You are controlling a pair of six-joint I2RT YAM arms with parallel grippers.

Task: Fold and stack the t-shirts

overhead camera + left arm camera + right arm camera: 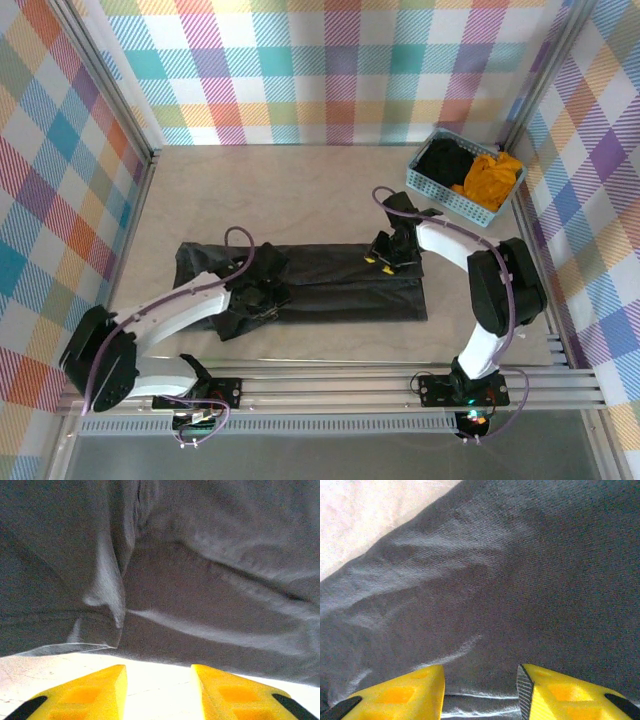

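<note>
Left claw [157, 672]: spread, yellow fingers [95, 687] apart, nothing pinched, pale bare worktop [30, 675] in the gap. Just beyond the tips, at 12 o'clock, the near hem of the dark charcoal-grey t-shirt [200, 580], rumpled into soft ridges and one raised fold toward 10 o'clock.

From above, left claw [262, 298] low over a bunched patch of that t-shirt [330, 285], toward its 8 o'clock end.

Right claw [480, 672]: spread too, fingers [555, 695] apart and down over the charcoal cloth [520, 580], no cloth visibly pinched between them. A hem line across the gap near the finger bases. Bare worktop [360, 510] at 10 o'clock of that view.

From above, right claw [388, 255] at the far edge of the t-shirt, toward 1 o'clock of the cloth.

T-shirt itself: a long dark band stretched from 9 to 3 o'clock across the middle of the worktop [300, 190], flatter on the 3 o'clock half, crumpled on the 9 o'clock half.

Well apart, in the 2 o'clock corner: light blue basket [455, 203], holding a black t-shirt [445, 160] on its 9 o'clock side and a mustard-orange t-shirt [490, 178] on its 3 o'clock side, both heaped and unfolded.
</note>
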